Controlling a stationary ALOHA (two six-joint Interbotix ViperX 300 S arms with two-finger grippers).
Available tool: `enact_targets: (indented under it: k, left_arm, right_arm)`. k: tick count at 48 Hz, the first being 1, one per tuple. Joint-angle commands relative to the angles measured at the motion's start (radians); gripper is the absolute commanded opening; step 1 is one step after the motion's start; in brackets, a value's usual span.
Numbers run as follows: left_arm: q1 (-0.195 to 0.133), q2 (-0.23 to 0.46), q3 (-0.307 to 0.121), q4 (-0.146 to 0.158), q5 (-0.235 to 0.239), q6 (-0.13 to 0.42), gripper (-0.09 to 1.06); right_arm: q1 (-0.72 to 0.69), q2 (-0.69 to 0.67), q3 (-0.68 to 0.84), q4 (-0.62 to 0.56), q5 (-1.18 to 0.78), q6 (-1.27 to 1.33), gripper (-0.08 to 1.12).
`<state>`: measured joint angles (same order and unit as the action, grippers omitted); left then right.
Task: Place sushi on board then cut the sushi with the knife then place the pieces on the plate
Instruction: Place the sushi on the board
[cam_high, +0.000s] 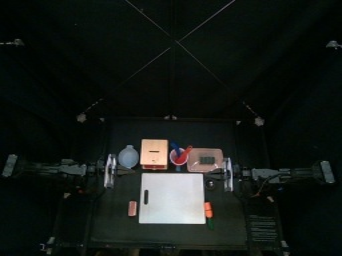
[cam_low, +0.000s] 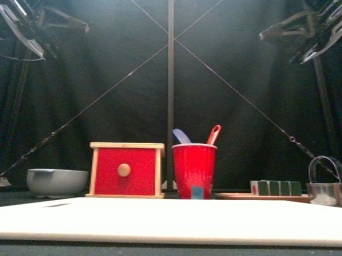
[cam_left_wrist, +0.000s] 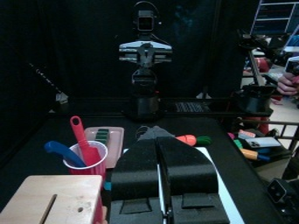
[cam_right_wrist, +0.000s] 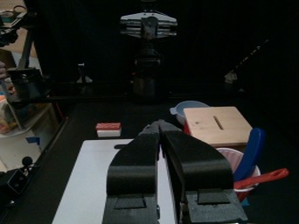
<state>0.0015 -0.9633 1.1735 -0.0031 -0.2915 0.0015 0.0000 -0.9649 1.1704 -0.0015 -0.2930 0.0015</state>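
Nothing here I can actually read, just a block of white print on the table's right side, too small to make out. The cup (cam_low: 194, 171) is plain red, the box (cam_low: 127, 170) is bare wood with a red front, and the board (cam_high: 174, 198) is blank white.
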Motion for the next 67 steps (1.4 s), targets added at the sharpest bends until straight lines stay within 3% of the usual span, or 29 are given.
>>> enact_targets:
  k: [1, 12, 32, 40, 55, 59, 67]
  left_arm:
    - [0.028, 0.048, 0.000, 0.018, -0.025, 0.012, -0.06]
    - [0.043, 0.115, -0.003, 0.069, -0.078, 0.014, -0.02]
    - [0.061, 0.218, -0.011, 0.069, -0.143, 0.014, -0.02]
    - [0.081, 0.238, -0.014, 0.067, -0.161, 0.012, -0.02]
    - [0.107, 0.267, -0.014, 0.071, -0.186, 0.014, -0.02]
    - [0.109, 0.268, -0.012, 0.069, -0.186, 0.014, -0.02]
    - [0.112, 0.268, -0.014, 0.067, -0.186, 0.014, -0.02]
  right_arm:
    - [-0.023, 0.015, 0.002, 0.006, 0.000, 0.005, -0.01]
    - [-0.117, 0.020, -0.008, 0.064, 0.071, 0.038, 0.03]
    - [-0.416, 0.104, -0.170, 0.117, 0.535, 0.029, 0.09]
    - [-0.480, 0.166, -0.183, 0.103, 0.626, 0.020, 0.28]
    - [-0.466, 0.261, -0.179, 0.077, 0.683, 0.017, 0.85]
    - [-0.460, 0.278, -0.181, 0.052, 0.695, 0.014, 0.92]
    - [-0.449, 0.321, -0.187, -0.043, 0.739, 0.012, 0.92]
